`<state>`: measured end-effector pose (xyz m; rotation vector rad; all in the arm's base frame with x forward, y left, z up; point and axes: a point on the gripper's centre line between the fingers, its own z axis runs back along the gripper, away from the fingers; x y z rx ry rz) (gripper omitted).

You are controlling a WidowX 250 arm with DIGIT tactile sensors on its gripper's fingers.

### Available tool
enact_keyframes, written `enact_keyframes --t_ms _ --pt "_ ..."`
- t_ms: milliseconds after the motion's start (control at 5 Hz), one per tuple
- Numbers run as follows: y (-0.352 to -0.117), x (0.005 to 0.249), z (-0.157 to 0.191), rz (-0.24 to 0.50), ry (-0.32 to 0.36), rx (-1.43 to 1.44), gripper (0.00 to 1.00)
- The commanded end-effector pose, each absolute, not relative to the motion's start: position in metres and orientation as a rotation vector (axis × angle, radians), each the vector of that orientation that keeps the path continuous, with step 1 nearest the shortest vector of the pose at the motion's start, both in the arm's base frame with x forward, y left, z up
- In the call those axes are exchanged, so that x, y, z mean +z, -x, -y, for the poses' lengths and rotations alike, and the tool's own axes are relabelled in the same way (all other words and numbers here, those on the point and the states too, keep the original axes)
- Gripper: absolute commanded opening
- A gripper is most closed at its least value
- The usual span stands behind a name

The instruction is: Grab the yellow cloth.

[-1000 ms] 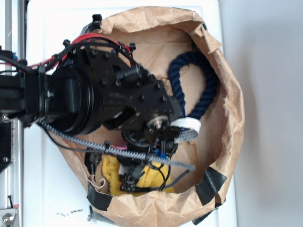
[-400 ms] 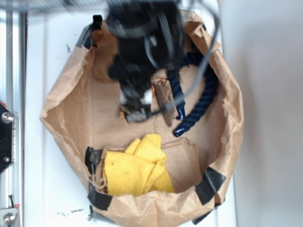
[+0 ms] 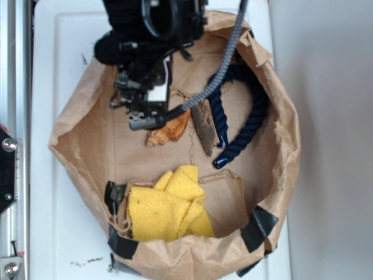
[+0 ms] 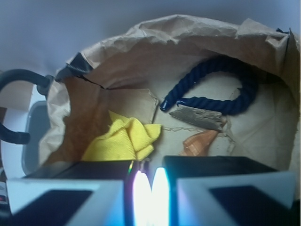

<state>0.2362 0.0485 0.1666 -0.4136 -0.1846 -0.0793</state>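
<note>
While the yellow cloth (image 3: 166, 205) is lying crumpled at the near edge of the brown paper bag (image 3: 280, 105), the gripper (image 3: 145, 114) is hovering above the bag's far side, its jaws pressed together on nothing; just right of it an orange seashell (image 3: 169, 130) is touching a wood scrap (image 3: 204, 125), beside a navy rope (image 3: 247, 111)

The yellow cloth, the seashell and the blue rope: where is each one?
yellow cloth (image 3: 166, 211): exterior view, middle of its folds.
seashell (image 3: 169, 133): exterior view, ridged body.
blue rope (image 4: 214, 66): wrist view, top of its loop.
</note>
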Motion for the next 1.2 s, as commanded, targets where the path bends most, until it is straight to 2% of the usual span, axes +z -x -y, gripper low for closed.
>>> enact_keyframes --t_ms 0,400,600,800,1000 --pt "-0.235 0.13 -0.013 0.119 0.362 -0.254 1.0" --pt "-0.239 0.084 0.018 0.097 0.317 -0.341 1.0" --pt "-0.246 0.069 0.026 0.073 0.358 -0.372 1.0" --pt "-0.253 0.039 0.039 0.032 0.366 -0.403 1.0" --pt "-0.257 0.031 0.046 0.015 0.355 -0.407 1.0"
